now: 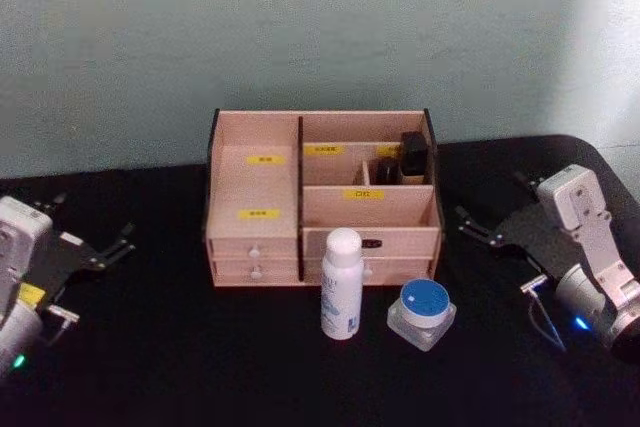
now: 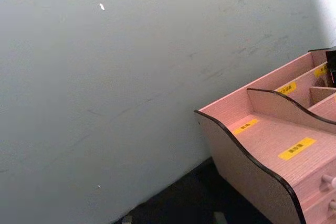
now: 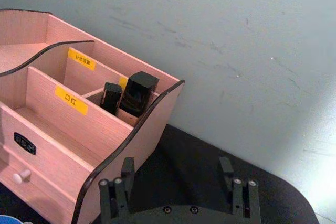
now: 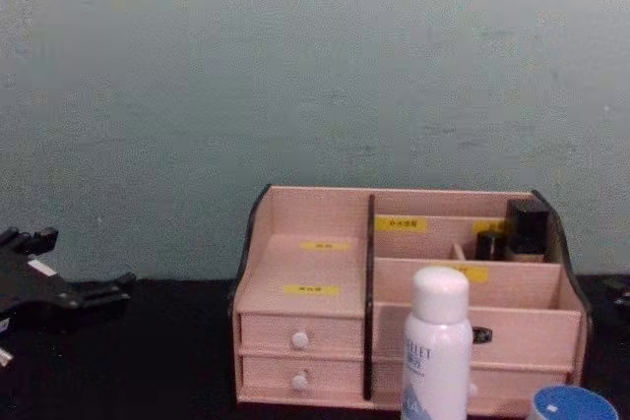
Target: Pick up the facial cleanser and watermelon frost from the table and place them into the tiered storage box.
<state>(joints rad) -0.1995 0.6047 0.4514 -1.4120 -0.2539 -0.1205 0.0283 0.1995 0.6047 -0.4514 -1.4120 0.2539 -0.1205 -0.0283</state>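
Two released grippers, left gripper (image 4: 84, 261) and right gripper (image 3: 176, 166), rest at the frame's sides; next, I think, one must reach the white bottle (image 1: 341, 282) before the storage box (image 1: 370, 209).

Black table (image 1: 150, 367): storage box (image 1: 255, 187), white bottle (image 1: 342, 282), blue-lidded jar (image 1: 424, 312).

— Centre of the black table (image 1: 180, 347)?
— One pale pink-beige wooden tiered storage box (image 1: 262, 187), facing me.
— Before it?
— One white plastic spray bottle (image 1: 342, 287); one blue-lidded clear jar (image 1: 423, 315) just right of it.
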